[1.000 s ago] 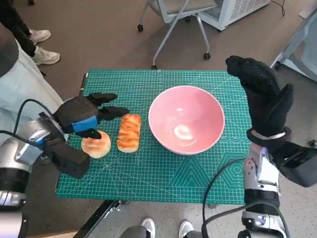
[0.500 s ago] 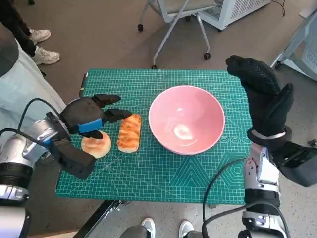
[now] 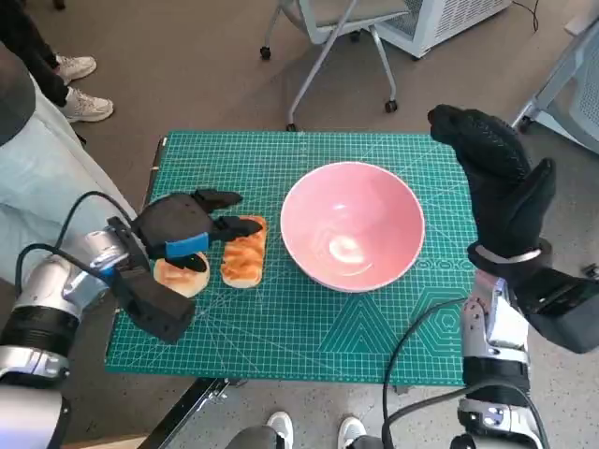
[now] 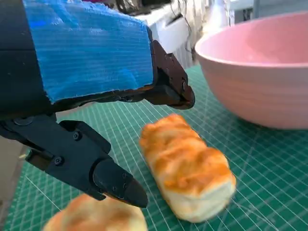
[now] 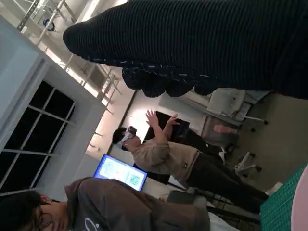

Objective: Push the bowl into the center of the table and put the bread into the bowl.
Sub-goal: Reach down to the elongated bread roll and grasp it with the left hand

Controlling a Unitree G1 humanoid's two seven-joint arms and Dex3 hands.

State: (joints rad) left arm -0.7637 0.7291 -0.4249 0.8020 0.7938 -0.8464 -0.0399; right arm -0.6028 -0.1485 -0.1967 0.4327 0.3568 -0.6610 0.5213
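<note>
A pink bowl (image 3: 351, 238) stands on the green cutting mat (image 3: 309, 337), slightly right of the middle; its wall (image 4: 260, 91) shows in the left wrist view. A long braided bread (image 3: 244, 251) lies left of the bowl and also shows in the left wrist view (image 4: 185, 163). A round bun (image 3: 180, 276) lies further left, partly under my left hand (image 3: 185, 228). That hand hovers over both breads with fingers (image 4: 168, 86) spread and holds nothing. My right hand (image 3: 496, 178) is raised at the table's right edge, open and empty.
A rolling chair (image 3: 328, 37) stands behind the table. A person's shoes (image 3: 80, 89) are at the far left, and other feet (image 3: 314, 430) are at the front edge. People (image 5: 159, 154) show in the right wrist view.
My left hand has moved down and slightly right, its fingertips still at the long bread's far end. The bowl, breads and right hand have not moved.
</note>
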